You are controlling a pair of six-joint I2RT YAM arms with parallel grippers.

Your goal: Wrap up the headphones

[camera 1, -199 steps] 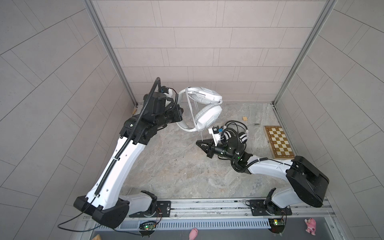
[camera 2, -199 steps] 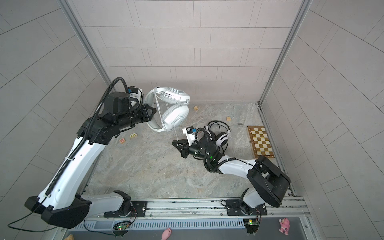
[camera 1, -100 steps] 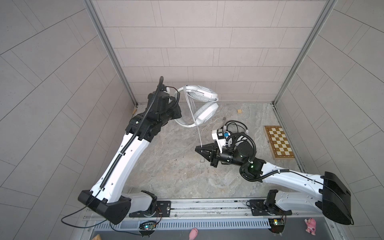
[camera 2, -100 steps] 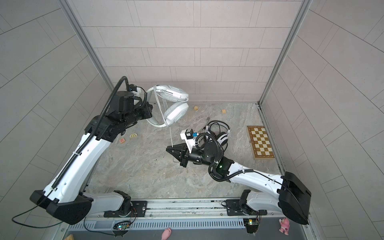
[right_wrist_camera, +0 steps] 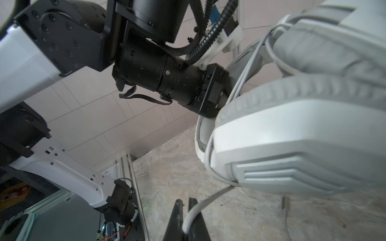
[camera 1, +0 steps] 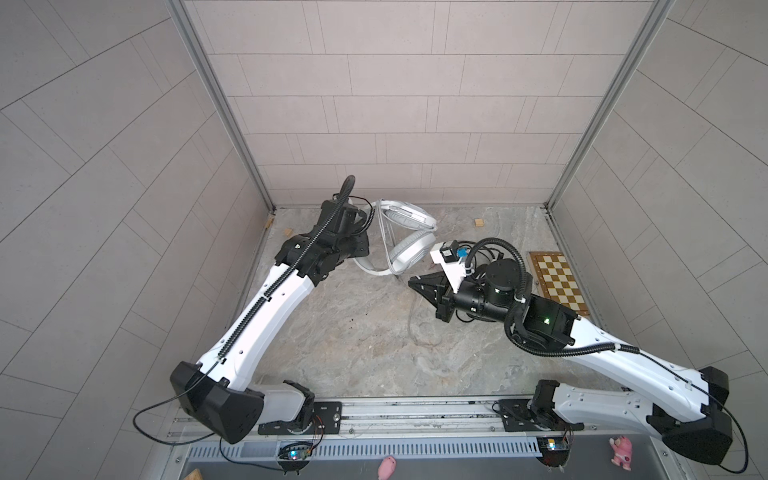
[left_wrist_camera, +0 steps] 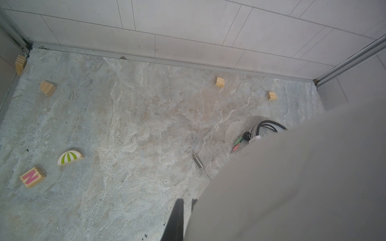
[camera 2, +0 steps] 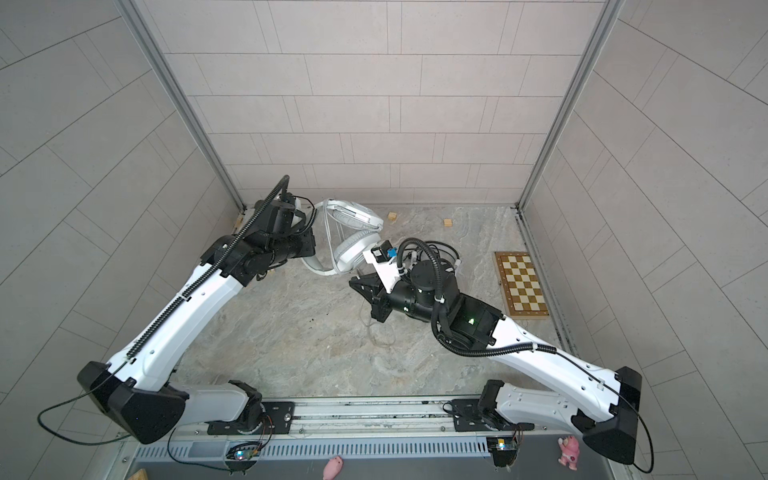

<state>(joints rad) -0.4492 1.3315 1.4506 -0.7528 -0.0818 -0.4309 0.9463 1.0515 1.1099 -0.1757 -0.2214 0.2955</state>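
Observation:
The white headphones (camera 1: 409, 249) (camera 2: 353, 249) hang above the back of the table. My left gripper (camera 1: 365, 253) (camera 2: 311, 249) is shut on their headband. In the left wrist view they are a blurred grey mass (left_wrist_camera: 292, 177) against the left gripper (left_wrist_camera: 187, 203). Just under the lower earcup (right_wrist_camera: 292, 146), my right gripper (camera 1: 411, 282) (camera 2: 352, 283) (right_wrist_camera: 186, 205) is shut on the grey cable (right_wrist_camera: 208, 202). The cable's slack loops on the table (camera 1: 415, 332), ending in a plug (left_wrist_camera: 198, 161). The black-and-white headphones (camera 2: 446, 253) lie behind my right wrist, mostly hidden.
A chessboard (camera 1: 559, 286) (camera 2: 521, 286) lies at the right wall. Small wooden blocks (camera 1: 479, 222) (camera 2: 391, 216) sit near the back wall. An N block (left_wrist_camera: 32, 177) and a striped half-round (left_wrist_camera: 70, 157) lie at the left. The left arm's wrist (right_wrist_camera: 167, 79) is close above my right gripper.
The left arm has carried the white headphones lower and toward the back. The right arm's elbow has swung out to the right while its gripper stayed under the earcup and closed tighter on the cable.

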